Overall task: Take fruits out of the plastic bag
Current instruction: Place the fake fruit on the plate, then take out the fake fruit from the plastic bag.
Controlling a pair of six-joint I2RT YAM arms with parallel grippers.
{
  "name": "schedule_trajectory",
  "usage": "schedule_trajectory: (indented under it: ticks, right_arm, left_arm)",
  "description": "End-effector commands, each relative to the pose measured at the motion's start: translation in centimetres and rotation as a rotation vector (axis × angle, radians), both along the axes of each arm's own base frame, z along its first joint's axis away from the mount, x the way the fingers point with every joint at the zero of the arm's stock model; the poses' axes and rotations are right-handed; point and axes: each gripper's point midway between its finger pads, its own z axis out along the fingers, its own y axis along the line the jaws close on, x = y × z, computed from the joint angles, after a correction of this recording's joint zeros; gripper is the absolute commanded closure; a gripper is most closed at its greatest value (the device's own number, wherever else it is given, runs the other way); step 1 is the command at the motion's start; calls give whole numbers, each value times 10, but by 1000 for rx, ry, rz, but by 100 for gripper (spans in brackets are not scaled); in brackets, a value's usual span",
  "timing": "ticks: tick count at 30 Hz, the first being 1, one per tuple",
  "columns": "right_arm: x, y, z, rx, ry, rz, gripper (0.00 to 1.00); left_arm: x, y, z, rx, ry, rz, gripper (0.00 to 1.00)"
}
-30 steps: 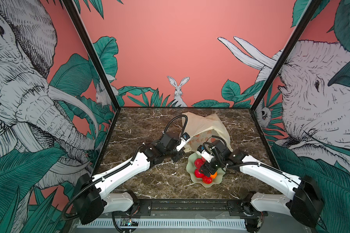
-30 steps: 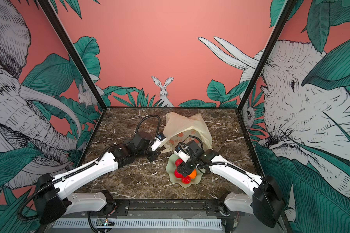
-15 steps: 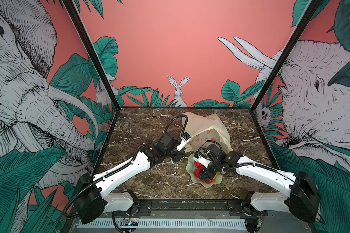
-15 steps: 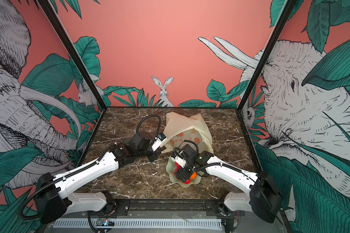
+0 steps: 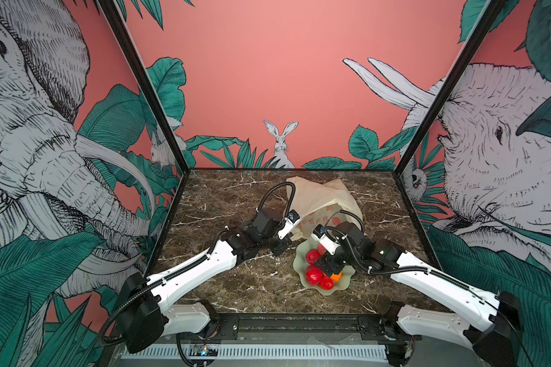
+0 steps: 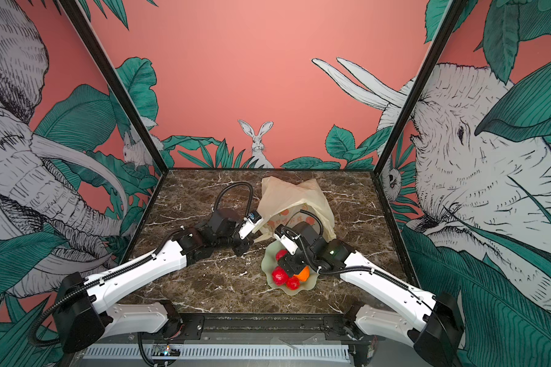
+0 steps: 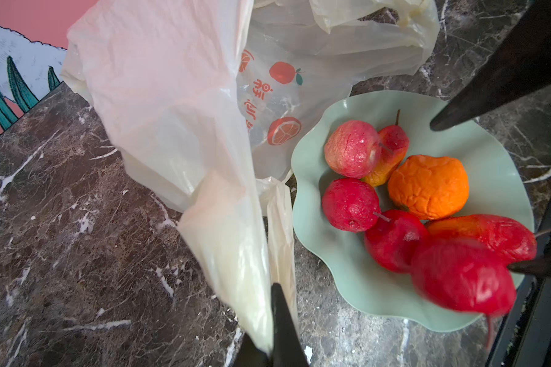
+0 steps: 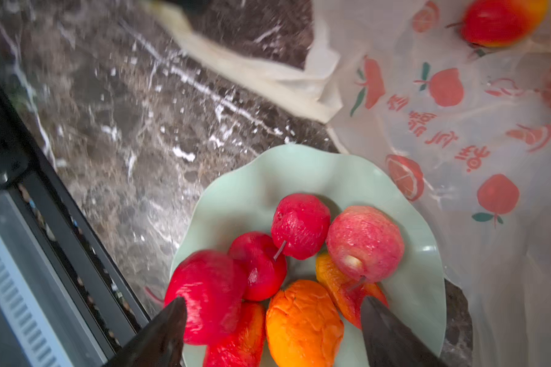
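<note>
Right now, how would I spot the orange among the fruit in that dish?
On the marble tabletop, find the pale green wavy-rimmed dish beside the plastic bag. The orange lies in it among red fruits. It alone is orange all over, round and wrinkled.

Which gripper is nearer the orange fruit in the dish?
Right. The right gripper hangs open over the orange fruit in the green dish; the left gripper sits off the dish, shut on the plastic bag.
</note>
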Motion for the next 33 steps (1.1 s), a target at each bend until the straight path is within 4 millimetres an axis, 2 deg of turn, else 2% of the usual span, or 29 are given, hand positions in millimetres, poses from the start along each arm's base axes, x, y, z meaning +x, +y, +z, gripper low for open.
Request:
schedule_trajectory:
  ticks: [1, 5, 6, 7, 9, 10, 13, 16, 17, 20, 21, 25, 27, 29, 33]
  right_arm:
    - [48, 3, 15, 42, -176, -145, 39]
    - [108, 7, 7, 133, -243, -300, 74]
    - [125, 9, 8, 181, -251, -340, 77]
    - [141, 10, 10, 225, -265, -375, 75]
    - [170, 15, 12, 283, -282, -432, 60]
    - [183, 19, 10, 302, -285, -454, 56]
    - [218, 34, -5, 368, -264, -517, 47]
    - [244, 43, -15, 481, -251, -595, 40]
    - [249, 45, -16, 522, -253, -614, 40]
    - [263, 50, -21, 644, -255, -655, 41]
    - [267, 52, -17, 686, -269, -655, 41]
    - [269, 48, -29, 735, -258, -689, 42]
    - [269, 42, -35, 756, -248, -704, 43]
    - [269, 37, -40, 772, -233, -710, 43]
    - [272, 33, -36, 821, -228, -689, 43]
  left_arm:
    - [-2, -4, 14, -48, -27, -26, 100]
    - [-1, -9, 25, -70, -42, -48, 100]
    - [-2, -11, 27, -72, -42, -59, 100]
    - [-3, -12, 27, -71, -41, -69, 100]
    - [-5, -13, 27, -69, -31, -83, 100]
    - [-6, -14, 24, -62, -25, -93, 100]
    - [-7, -17, 19, -44, -10, -112, 100]
    - [-9, -22, 21, -47, 20, -130, 100]
    - [-9, -23, 26, -57, 28, -131, 98]
    - [-11, -23, 54, -113, 30, -104, 74]
    - [-12, -22, 66, -143, 21, -91, 67]
    - [-16, -13, 109, -253, -40, -55, 43]
    - [-12, -7, 123, -294, -77, -24, 35]
    - [6, 3, 131, -318, -119, 79, 27]
    - [79, 39, 122, -367, -60, 404, 25]
